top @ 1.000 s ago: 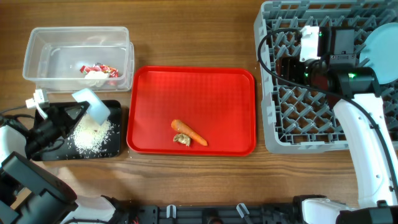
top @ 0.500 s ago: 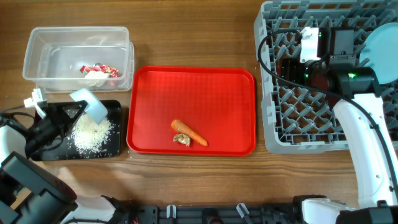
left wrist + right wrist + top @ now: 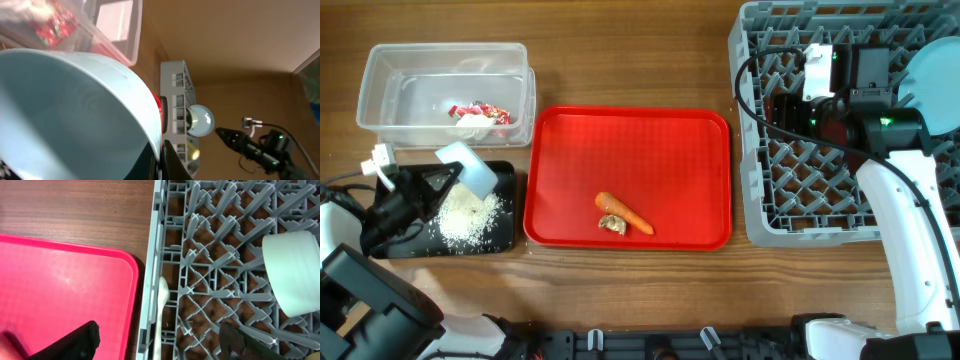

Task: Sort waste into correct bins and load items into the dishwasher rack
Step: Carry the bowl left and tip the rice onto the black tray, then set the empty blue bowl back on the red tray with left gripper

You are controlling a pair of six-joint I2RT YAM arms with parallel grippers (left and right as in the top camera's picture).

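My left gripper (image 3: 452, 176) is shut on the rim of a light blue bowl (image 3: 467, 166), held tilted over the black tray (image 3: 394, 246), where white rice (image 3: 468, 214) lies in a heap. In the left wrist view the bowl (image 3: 75, 110) fills the lower left of the frame, its rim pinched at my left gripper (image 3: 162, 161). The clear tub (image 3: 380, 62) holds the red wrapper (image 3: 480, 109) and the napkin (image 3: 471, 123). A carrot (image 3: 626, 212) and a brown scrap (image 3: 613, 225) lie on the red tray (image 3: 620, 150). My right gripper (image 3: 160, 342) hangs open and empty over the left edge of the dishwasher rack (image 3: 775, 215), above a white spoon (image 3: 159, 311).
In the rack a light blue plate (image 3: 935, 85) stands at the right, and a pale bowl (image 3: 292, 272) lies on its side among the pegs. A yellow cup (image 3: 193, 150) shows in the rack in the left wrist view. The right arm's cable (image 3: 750, 95) loops over the rack.
The bowl in my left gripper rocked slightly and is back where it was a second ago. The right arm has not moved.
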